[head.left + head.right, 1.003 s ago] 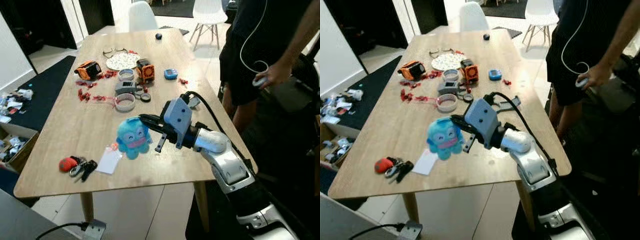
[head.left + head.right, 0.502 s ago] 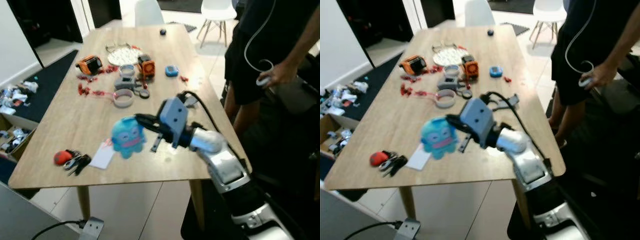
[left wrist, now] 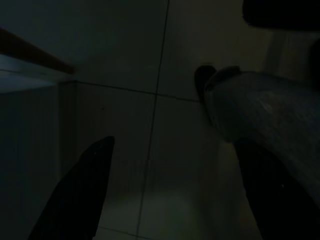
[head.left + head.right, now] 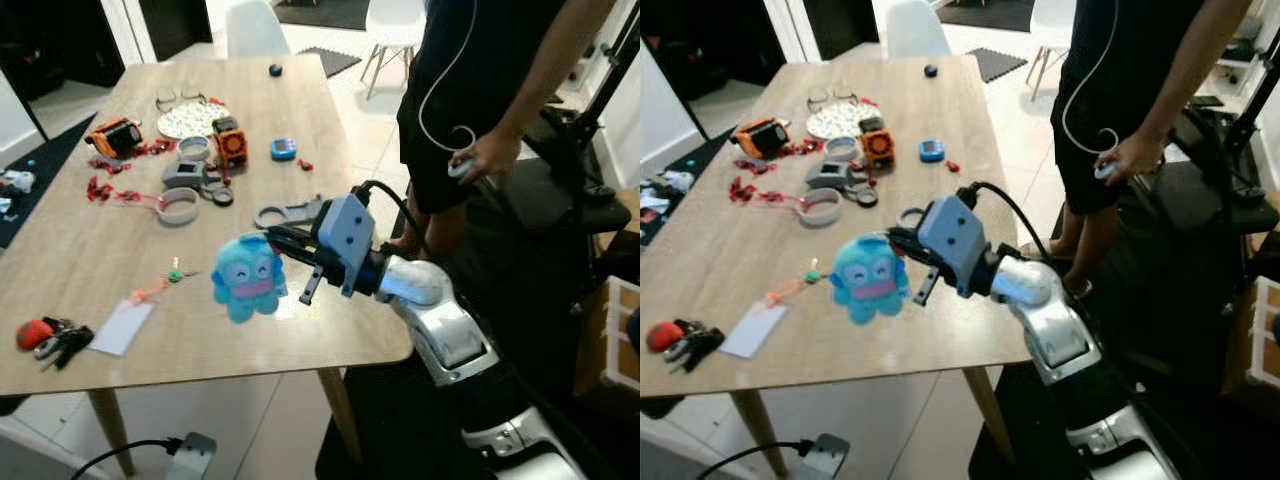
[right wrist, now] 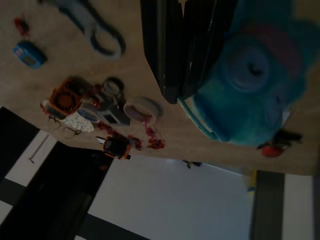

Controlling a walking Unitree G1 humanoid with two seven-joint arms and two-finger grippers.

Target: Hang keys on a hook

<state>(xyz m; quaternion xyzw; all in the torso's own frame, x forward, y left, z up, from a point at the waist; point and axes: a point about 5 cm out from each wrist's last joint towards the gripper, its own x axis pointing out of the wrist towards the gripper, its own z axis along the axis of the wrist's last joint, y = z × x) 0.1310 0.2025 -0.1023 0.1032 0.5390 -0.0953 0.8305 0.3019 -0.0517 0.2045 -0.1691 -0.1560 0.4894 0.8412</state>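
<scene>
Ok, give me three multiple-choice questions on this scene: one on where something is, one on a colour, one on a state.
1. Where are the keys?
A. near the table's left front corner
B. on a chair
C. in a person's hand

2. What colour is the plush?
A. green
B. blue
C. yellow

3. How is the right gripper?
A. wide open
B. shut on the plush's loop
C. shut on the keys

Answers: 1 A, they lie by a red fob there. 2 B, blue with a pink mouth. 3 B, the wrist view shows the fingers together on its loop.
</scene>
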